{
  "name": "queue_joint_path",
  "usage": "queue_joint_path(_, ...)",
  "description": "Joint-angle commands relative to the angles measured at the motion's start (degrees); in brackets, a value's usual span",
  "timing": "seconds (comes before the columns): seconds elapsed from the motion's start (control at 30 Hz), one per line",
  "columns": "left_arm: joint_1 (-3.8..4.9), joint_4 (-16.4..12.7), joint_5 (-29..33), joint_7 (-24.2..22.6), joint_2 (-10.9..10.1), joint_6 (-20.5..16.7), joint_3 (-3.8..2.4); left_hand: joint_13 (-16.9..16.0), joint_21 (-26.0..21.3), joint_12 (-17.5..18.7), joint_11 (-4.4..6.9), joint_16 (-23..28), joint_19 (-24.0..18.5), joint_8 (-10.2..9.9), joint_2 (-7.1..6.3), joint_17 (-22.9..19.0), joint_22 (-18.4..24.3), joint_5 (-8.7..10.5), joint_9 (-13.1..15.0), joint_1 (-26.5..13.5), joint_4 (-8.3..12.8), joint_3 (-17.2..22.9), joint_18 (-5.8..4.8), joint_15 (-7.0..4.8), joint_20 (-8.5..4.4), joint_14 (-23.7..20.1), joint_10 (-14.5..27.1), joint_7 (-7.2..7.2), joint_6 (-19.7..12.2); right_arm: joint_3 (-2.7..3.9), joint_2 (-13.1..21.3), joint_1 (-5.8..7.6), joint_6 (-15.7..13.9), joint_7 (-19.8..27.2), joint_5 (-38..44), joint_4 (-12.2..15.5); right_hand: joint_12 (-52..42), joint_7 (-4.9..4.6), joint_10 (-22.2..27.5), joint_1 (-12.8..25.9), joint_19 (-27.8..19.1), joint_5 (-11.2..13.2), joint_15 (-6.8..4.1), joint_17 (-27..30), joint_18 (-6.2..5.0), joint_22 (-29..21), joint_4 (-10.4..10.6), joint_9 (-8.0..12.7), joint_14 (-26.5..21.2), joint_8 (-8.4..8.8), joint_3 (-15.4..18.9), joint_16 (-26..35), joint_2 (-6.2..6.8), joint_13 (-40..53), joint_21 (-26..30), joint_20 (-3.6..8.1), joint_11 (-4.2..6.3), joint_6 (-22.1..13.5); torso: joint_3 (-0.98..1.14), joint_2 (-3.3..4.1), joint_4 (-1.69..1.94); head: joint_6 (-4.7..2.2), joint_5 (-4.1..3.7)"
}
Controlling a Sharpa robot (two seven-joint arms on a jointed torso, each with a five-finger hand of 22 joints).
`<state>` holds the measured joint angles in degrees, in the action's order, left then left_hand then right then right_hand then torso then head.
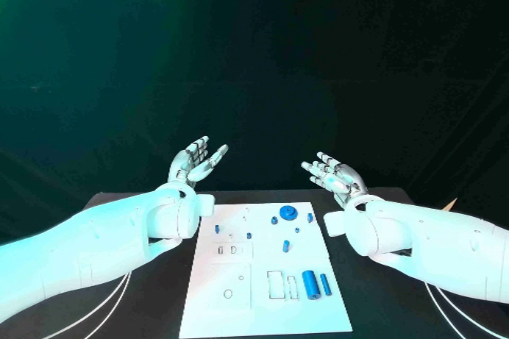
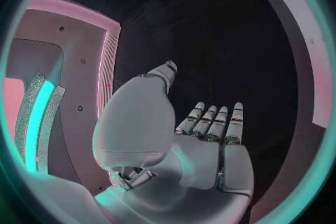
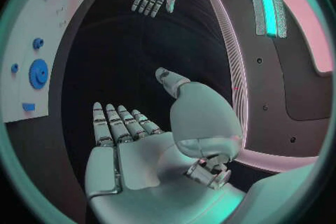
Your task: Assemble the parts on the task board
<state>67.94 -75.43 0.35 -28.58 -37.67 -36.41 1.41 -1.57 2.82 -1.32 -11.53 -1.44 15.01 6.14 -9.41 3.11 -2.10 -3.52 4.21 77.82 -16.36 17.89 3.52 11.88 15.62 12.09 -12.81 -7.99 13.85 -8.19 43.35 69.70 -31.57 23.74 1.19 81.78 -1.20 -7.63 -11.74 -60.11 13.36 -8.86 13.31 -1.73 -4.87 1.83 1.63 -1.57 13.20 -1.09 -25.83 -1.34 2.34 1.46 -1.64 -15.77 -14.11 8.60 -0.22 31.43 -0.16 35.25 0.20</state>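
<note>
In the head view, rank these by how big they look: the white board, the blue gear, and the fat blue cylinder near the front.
1. White board, largest by far.
2. Fat blue cylinder.
3. Blue gear, a little smaller, but it lies farther from the camera, so that order is unsure.

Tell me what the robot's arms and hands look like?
Both arms, the left arm and right arm, are fat, smooth, rounded white shells. Thin pale cables trail beneath them. The left hand and right hand are mostly white with jointed, segmented fingers, like a skeleton glove.

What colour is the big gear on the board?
Blue; the gear shows best in the right wrist view.
</note>
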Motion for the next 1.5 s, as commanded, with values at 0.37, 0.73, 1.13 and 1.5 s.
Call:
queue_joint_path(0.37, 0.34, -2.31, -0.06, -0.02, -3.34, 6.52, 0.01, -1.90, 7.23, -4.38, -3.19, -6.81, 16.94, 4.61, 1.83, 4.96, -3.17, 0.10, 2.83, 4.23, 0.49, 1.54, 4.04, 1.29, 0.90, 22.86, -21.39, -8.52, 11.03, -2.30, 1.02, 3.84, 10.60, -3.21, 19.32, -4.27, -4.48, -8.29, -29.38, -12.50, 24.70, -0.57, -1.01, -4.56, -3.39, 3.47, -5.82, -4.70, 30.72, -7.13, -2.91, -7.95, 1.58, 2.05, -7.69, -0.77, 0.25, 23.89, -0.33, 1.16, 0.38, 1.42, -0.25)
queue_joint_path(0.73, 0.97, -7.24, -0.91, 0.59, -6.90, 7.13, -0.14, -2.28, 12.70, -5.85, -1.37, -10.50, 26.29, 8.91, 1.34, 7.50, -4.81, 0.19, 5.50, 5.22, 2.67, 2.75, 6.14, -0.89, 0.89, 34.28, -36.89, -7.59, 23.90, -2.13, 1.70, 5.72, 8.20, -5.48, 36.31, -4.36, -3.76, -6.33, -43.36, -14.20, 34.41, -0.39, -4.32, -5.77, -5.69, 3.95, -6.10, -6.88, 42.46, -10.59, -4.41, -10.60, 3.82, 2.23, -11.31, 0.32, 2.90, 38.56, -0.53, 2.95, 1.01, 1.38, -1.02)
queue_joint_path(1.13, 1.40, -15.41, -3.02, 1.96, -11.78, 10.37, -0.64, -2.36, 17.89, -4.66, -0.13, -13.10, 31.94, 9.98, 0.39, 10.63, -6.84, 0.19, 6.00, 5.35, 4.60, 4.61, 6.99, -2.68, -0.31, 40.11, -41.30, -6.65, 28.91, -1.74, 1.48, 7.56, 10.88, -16.94, 64.54, -3.70, -2.90, -2.91, -52.96, -14.58, 49.86, 0.49, -11.09, -15.48, -5.62, 10.52, -5.59, -8.34, 63.86, -12.12, -2.20, -21.14, 7.10, 3.01, -24.17, 7.67, 7.21, 45.25, -1.07, 5.79, 2.74, 1.66, -2.26)
queue_joint_path(1.5, 1.41, -21.34, -3.82, 2.50, -14.86, 12.10, -0.98, -2.35, 19.42, -4.19, -0.02, -13.28, 32.98, 9.87, 0.12, 11.32, -7.57, 0.19, 5.92, 5.30, 5.14, 4.98, 6.95, -2.85, -0.73, 40.30, -41.75, -6.54, 29.14, -1.57, -0.04, 7.84, 13.86, -23.33, 80.74, -3.71, -2.56, -1.84, -53.30, -13.06, 59.65, 0.26, -12.39, -49.44, -3.06, 37.47, -3.51, -11.60, 73.29, -11.09, -3.86, -57.41, 10.15, 5.34, -51.19, 10.05, 8.24, 46.79, -1.68, 8.46, 4.18, 1.50, -3.55)
